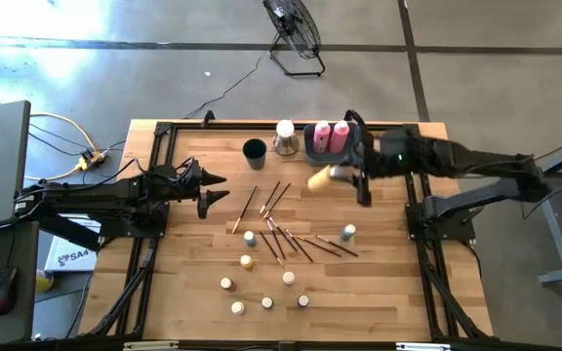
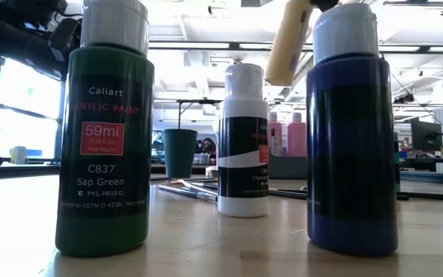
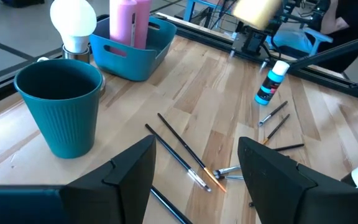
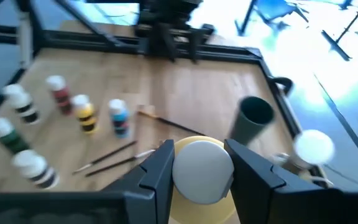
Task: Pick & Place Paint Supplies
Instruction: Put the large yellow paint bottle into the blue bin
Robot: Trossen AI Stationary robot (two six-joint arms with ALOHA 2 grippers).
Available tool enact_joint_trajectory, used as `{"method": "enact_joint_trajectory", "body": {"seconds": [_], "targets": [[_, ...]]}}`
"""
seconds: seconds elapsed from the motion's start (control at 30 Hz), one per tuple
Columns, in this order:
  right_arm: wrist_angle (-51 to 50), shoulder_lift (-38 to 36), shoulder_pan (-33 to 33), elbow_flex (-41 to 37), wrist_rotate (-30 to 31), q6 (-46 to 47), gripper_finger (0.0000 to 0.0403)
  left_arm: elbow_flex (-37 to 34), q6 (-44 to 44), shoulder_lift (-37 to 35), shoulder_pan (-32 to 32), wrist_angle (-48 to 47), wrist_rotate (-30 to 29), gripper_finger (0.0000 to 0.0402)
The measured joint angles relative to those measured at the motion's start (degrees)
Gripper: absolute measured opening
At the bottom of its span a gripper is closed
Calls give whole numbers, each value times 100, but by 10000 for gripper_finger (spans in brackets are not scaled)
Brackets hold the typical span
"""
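We find the right gripper's (image 4: 197, 171) fingers clenched on a pale yellow, white-capped plastic paint bottle (image 1: 322, 177), held above the wooden surface (image 1: 388, 283) beside the grey-blue bin (image 1: 312, 146). The left gripper's (image 3: 194, 171) fingers stand released, empty, near thin dark-handled brushes (image 3: 182, 152).

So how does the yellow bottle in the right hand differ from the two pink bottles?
The yellow paint bottle is off the table, clamped in the right hand and tilted; the pink paint bottles stand upright inside the blue bin. The yellow one sits just short of the bin, while the pink pair are already placed. Colour differs: pale yellow versus pink. All three look like the same kind of small bottle.
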Motion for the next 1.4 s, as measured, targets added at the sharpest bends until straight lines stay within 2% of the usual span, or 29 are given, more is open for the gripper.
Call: {"method": "enact_joint_trajectory", "body": {"seconds": [0.3, 0.6, 0.97, 1.4], "targets": [[-16, 4, -1500, 0, -544, -171, 120, 0, 0, 0, 2, 0, -2, 226], [-206, 495, -2446, 2, -925, -287, 117, 0, 0, 0, 2, 0, -7, 226], [-73, 1426, -2992, 2, -1109, -529, 116, 0, 0, -2, 2, -2, -7, 226], [475, 2217, -3188, 19, -1575, -711, 120, 0, 0, -2, 2, -15, -7, 226]]}}
